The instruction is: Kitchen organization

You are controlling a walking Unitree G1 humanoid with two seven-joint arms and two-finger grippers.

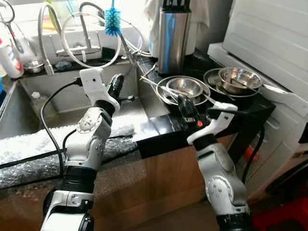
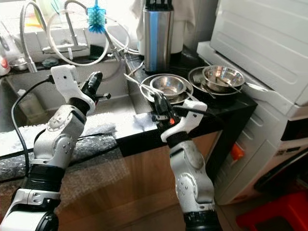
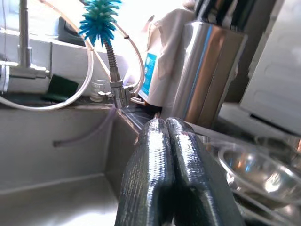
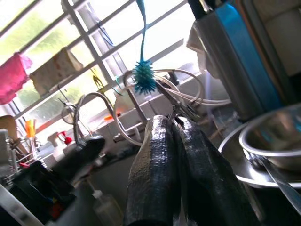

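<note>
Steel bowls [image 1: 185, 87] sit stacked on a plate on the black counter [image 1: 159, 129], just right of the sink [image 1: 62, 103]; a second stack of bowls [image 1: 239, 79] with a spoon lies further right, near the white appliance [image 1: 269, 33]; behind the first stack stands a tall steel knife block [image 1: 172, 38] with dark handles poking out of its top; a blue bottle brush [image 1: 112, 21] hangs over the tap hoses at the back of the sink; the left gripper [image 1: 115, 86] is raised over the sink's right edge, its two black fingers [image 3: 164, 174] pressed together and holding nothing; the right gripper [image 1: 185, 107] hovers at the counter's front edge, just in front of the nearer bowls, its fingers [image 4: 169, 174] closed on thin metal cutlery; a small metal cup [image 1: 32, 66] and a white bottle [image 1: 9, 57] stand on the ledge at the far left of the sink
</note>
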